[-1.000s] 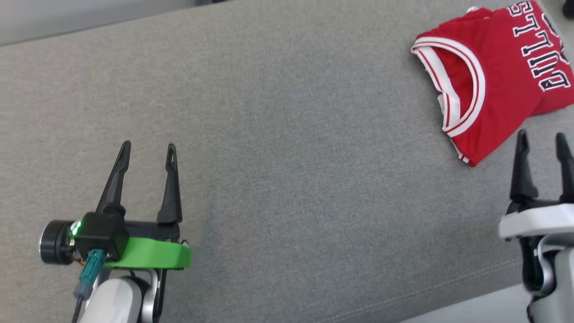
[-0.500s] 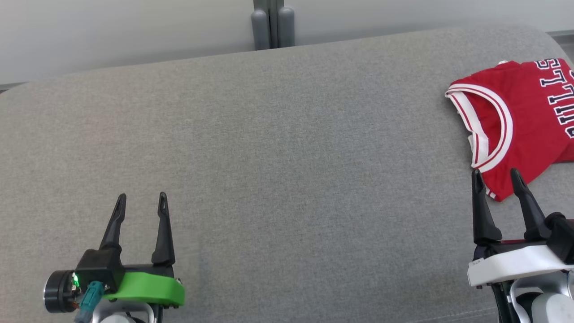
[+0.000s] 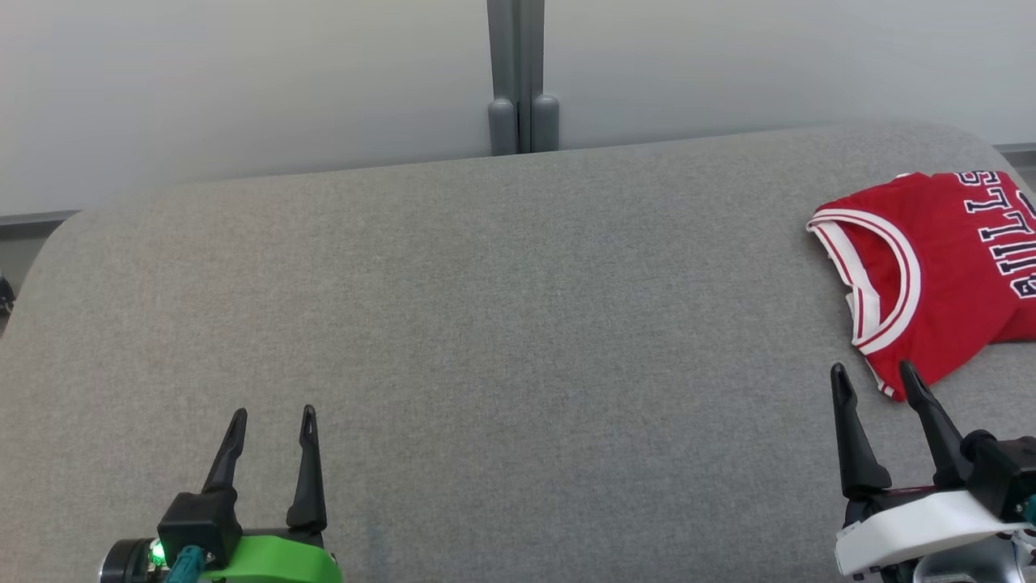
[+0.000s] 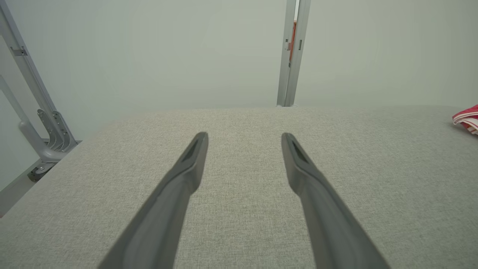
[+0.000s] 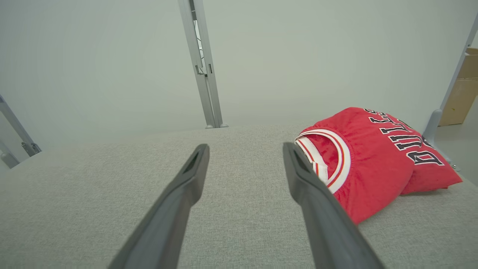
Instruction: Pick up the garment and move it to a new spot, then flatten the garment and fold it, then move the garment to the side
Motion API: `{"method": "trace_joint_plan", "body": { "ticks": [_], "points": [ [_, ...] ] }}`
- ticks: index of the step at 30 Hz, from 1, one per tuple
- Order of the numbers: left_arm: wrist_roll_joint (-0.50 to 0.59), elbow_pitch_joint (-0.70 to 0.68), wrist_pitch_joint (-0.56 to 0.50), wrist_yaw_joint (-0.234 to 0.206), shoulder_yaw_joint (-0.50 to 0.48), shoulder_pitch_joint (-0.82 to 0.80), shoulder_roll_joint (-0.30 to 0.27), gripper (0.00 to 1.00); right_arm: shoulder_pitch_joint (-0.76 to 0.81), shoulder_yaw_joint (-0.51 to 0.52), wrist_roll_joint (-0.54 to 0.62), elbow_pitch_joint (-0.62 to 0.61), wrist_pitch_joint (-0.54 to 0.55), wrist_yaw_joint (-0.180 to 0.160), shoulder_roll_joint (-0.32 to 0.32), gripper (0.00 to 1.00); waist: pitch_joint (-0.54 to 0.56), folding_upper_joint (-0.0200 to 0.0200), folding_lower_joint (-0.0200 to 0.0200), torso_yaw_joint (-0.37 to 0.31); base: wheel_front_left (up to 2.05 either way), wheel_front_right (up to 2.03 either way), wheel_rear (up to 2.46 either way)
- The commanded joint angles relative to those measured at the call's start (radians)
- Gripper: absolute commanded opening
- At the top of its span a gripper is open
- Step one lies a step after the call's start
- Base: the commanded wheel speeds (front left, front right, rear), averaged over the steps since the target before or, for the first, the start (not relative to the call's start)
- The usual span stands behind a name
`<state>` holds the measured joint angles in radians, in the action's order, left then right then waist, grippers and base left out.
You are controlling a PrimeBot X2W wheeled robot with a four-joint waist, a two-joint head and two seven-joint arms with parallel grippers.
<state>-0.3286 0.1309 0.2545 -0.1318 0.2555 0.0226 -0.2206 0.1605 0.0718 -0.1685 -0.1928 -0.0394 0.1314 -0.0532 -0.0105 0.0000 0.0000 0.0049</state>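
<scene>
The red Bulls jersey [image 3: 939, 275] lies at the far right of the grey fabric-covered desk [image 3: 502, 324], close to its right edge. It is gathered into a compact, roughly folded bundle, with the white-trimmed neck opening turned toward the left and the black lettering facing up. Its lower layers bulge a little, so it isn't perfectly flat.

Judging by this, the picking up, flattening and folding look done, and the jersey already sits off to the side. If that reading is right, little or nothing remains beyond pulling the arms clear. I can't rule out that this is the starting pile instead.

The right gripper [image 3: 872, 368] hovers just near of the jersey's near corner, jaws spread wide and holding nothing. In the head view, the right fingertip overlaps that corner, but it is well above the jersey and doesn't touch it. The left gripper [image 3: 273, 411] is well apart at the near left, equally wide open and empty, over bare fabric.

Beyond the far edge stand a pale wall and a grey upright post [image 3: 522, 81]; a cardboard box [image 5: 461, 89] sits past the right end. Nothing blocks either arm.
</scene>
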Motion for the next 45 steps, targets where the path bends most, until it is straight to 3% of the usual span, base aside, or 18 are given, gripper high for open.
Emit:
{"method": "trace_joint_plan", "body": {
  "ticks": [1, 35, 36, 39, 45],
  "points": [
    [-0.009, 0.006, 0.002, 0.003, -0.002, 0.017, -0.004, 1.00, 0.015, -0.002, 0.007, -0.009, 0.004, -0.002, -0.001, 1.00, 0.009, 0.0000, 0.0000, -0.003, 0.00, 0.00, 0.00],
    [-0.006, 0.033, 0.011, 0.002, 0.009, 0.000, -0.013, 1.00, 0.038, -0.002, 0.011, -0.023, 0.003, -0.002, 0.002, 1.00, 0.010, 0.0000, 0.0000, 0.005, 0.00, 0.00, 0.00],
    [-0.018, 0.034, 0.003, 0.008, 0.008, 0.007, -0.008, 0.00, 0.029, -0.003, 0.005, -0.019, 0.010, 0.000, 0.002, 0.00, 0.010, 0.0000, 0.0000, 0.005, 0.00, 0.00, 0.00],
    [-0.031, 0.057, -0.001, 0.011, 0.010, 0.011, 0.001, 0.00, 0.033, -0.008, -0.007, 0.007, 0.010, 0.000, 0.007, 0.00, 0.010, 0.0000, 0.0000, 0.005, 0.00, 0.00, 0.00],
    [-0.139, 0.059, -0.029, 0.031, -0.019, 0.000, 0.013, 0.00, 0.010, -0.013, -0.137, 0.037, 0.014, 0.000, -0.002, 0.00, 0.010, 0.0000, 0.0000, 0.005, 0.00, 0.00, 0.00]
  ]
}}
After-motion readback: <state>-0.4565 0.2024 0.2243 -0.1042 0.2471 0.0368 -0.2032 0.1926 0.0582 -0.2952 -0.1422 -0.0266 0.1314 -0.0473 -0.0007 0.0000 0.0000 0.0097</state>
